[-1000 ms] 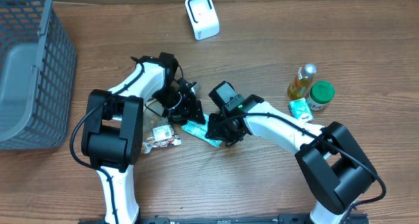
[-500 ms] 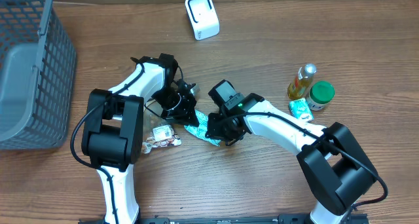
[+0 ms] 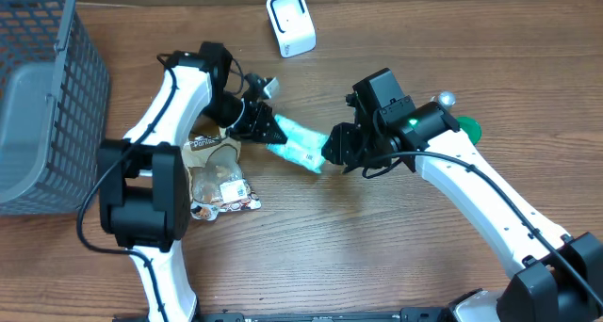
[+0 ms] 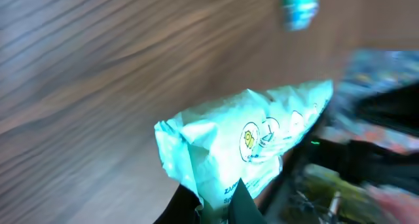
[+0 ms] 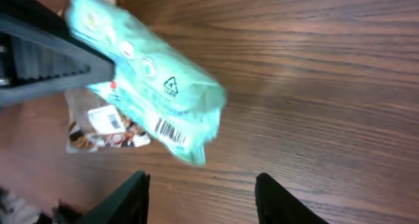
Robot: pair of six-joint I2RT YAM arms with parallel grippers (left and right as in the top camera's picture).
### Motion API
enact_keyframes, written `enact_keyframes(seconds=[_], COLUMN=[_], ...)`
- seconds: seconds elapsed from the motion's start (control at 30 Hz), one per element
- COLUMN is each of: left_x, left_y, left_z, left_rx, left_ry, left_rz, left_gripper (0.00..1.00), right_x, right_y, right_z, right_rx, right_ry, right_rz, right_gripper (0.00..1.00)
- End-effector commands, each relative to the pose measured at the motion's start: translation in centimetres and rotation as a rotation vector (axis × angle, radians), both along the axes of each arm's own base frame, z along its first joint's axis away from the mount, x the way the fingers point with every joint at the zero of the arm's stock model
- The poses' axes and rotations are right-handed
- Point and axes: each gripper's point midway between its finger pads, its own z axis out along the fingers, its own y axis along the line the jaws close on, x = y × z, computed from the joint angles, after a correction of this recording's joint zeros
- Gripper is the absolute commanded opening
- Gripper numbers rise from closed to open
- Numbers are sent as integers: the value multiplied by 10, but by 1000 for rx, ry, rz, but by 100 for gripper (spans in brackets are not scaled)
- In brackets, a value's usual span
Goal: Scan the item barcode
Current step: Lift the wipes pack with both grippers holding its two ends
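Packet [image 3: 300,145], mint-green and soft, is held clear of the tabletop [image 3: 377,256], almost straight toward the robot from the white scanner [image 3: 290,23] and well apart from it. It is pinched at one short end by the left claw [image 3: 268,128], whose jaws are closed tight on the crimped edge. In the left wrist view the film is seen bunched between the dark fingers.

The packet's long axis is laid crosswise to the line back to the scanner, running from the left claw out toward the right claw [image 3: 336,150]. The right claw is found just beside the free end, about as far from the scanner as the packet itself. Its jaws are spread with nothing between them, and no contact with the packet can be made out.

The barcode [image 5: 171,133] is printed near the free end, on the face turned toward the right wrist camera. That face is judged not to be presented to the scanner.

The coming move is therefore judged to fall to the right arm. The packet would have to be carried up to the scanner and rolled about its long axis until the barcode meets the scanner window. A brown snack bag [image 3: 215,176] lies on the tabletop farther from the scanner, beneath the left arm, and is not involved.
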Motion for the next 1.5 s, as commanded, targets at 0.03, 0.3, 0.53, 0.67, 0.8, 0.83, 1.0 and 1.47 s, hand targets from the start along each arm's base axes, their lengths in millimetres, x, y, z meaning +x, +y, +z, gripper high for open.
enact_keyframes(seconds=[0.03, 0.3, 0.53, 0.67, 0.8, 0.83, 1.0, 1.47], left_x=[1, -14, -14, -14, -14, -14, -14, -6], left_y=[-24, -23, -23, -23, -20, -19, -18, -37], left_z=[84, 93, 93, 93, 89, 86, 85, 145], left_rx=[-263, -264, -265, -265, -236, -218, -213, -612], left_ry=[-111, -54, -57, -58, -60, -61, -72, -219], left_rz=[-31, -50, -51, -51, -55, -58, -66, -78], left_gripper=[4, 4, 4, 4, 30, 40, 81, 70], right_x=[-3, 15, 22, 24, 34, 35, 31, 14], right_y=[13, 34, 25, 24, 27, 29, 36, 20], right_z=[8, 45, 50, 50, 58, 61, 83, 108], right_rx=[77, 337, 371, 372, 390, 400, 540, 753], right_ry=[-17, -146, -146, -152, -212, -223, -233, -123], right_rz=[93, 249, 227, 223, 232, 235, 296, 325], right_gripper=[49, 44, 24, 4, 4, 4, 4, 4])
